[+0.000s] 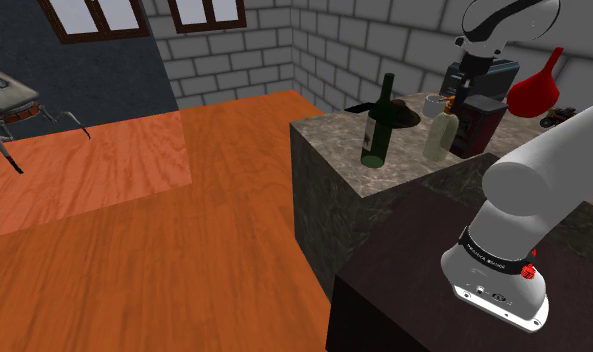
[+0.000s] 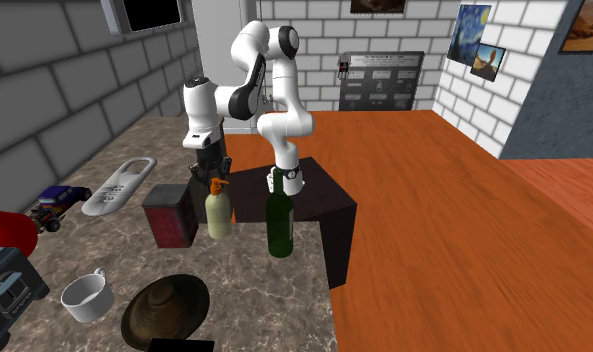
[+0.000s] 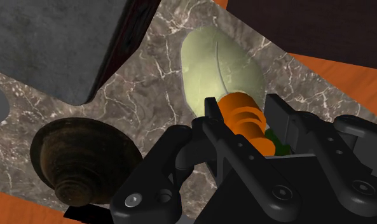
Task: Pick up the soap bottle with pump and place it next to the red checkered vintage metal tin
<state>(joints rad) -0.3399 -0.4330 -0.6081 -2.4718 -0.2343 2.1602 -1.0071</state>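
Observation:
The soap bottle (image 2: 219, 214) has a pale greenish body and an orange pump. It stands upright at the counter's edge, right beside a dark red box-shaped tin (image 2: 172, 215). My black gripper (image 2: 212, 178) comes down from above and is shut on the orange pump neck. In the wrist view the fingers (image 3: 213, 121) clasp the pump (image 3: 243, 114) from both sides, with the bottle body (image 3: 222, 67) beyond them and the tin (image 3: 53, 44) close by. The shoulder view shows the bottle (image 1: 441, 135) against the tin (image 1: 481, 125). Whether its base touches the counter I cannot tell.
A dark green wine bottle (image 2: 279, 225) stands close on the bottle's other side, at the marble counter's (image 2: 254, 300) edge. A dark round bowl (image 2: 164, 310), white cup (image 2: 86, 295), toy car (image 2: 56, 200) and grey flat object (image 2: 119, 185) lie around. A red object (image 1: 537, 90) stands behind the tin.

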